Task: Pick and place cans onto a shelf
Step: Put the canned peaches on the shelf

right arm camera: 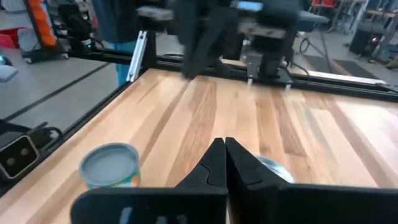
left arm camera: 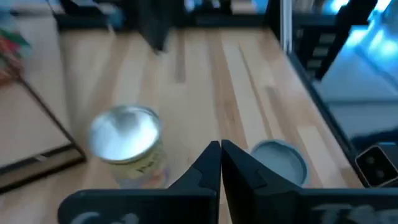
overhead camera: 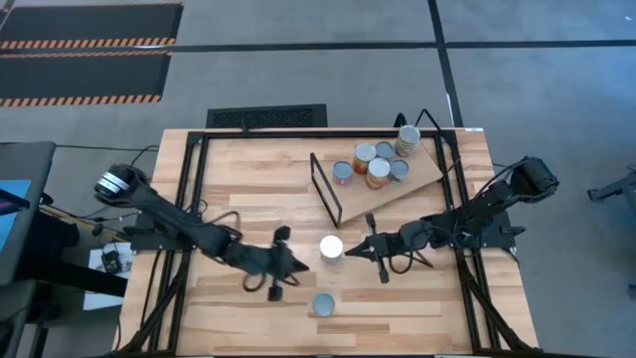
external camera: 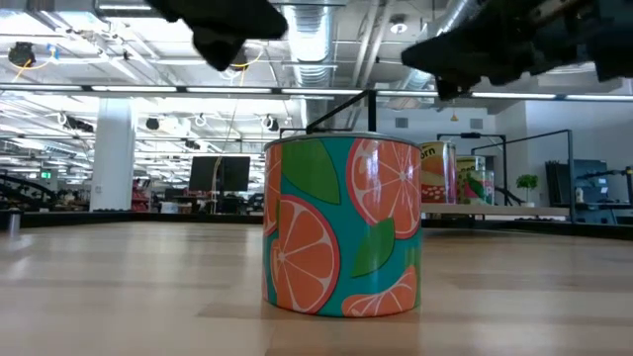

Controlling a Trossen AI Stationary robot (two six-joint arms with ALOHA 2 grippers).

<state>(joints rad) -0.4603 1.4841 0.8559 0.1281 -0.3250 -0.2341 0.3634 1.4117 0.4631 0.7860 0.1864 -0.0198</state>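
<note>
eight cans (six on shelf, two on table), two hands.

Smooth pale wood tabletop; cans with shiny metal tops

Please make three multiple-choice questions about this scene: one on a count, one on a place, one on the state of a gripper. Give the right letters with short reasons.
1. How many cans stand off the shelf?
A. Two. B. Four. C. None.
2. Where is the can with the bluish top?
A. On the shelf. B. On the bare tabletop. C. In a gripper.
3. How is the left gripper?
A. Wide open. B. Shut on a can. C. Shut, holding nothing.

Answers:
1 A: only the bluish-topped one and the white-topped can stand off it.
2 B: it stands alone on the wood.
3 C: the left wrist view shows its fingers together, with both cans beside them.
</note>
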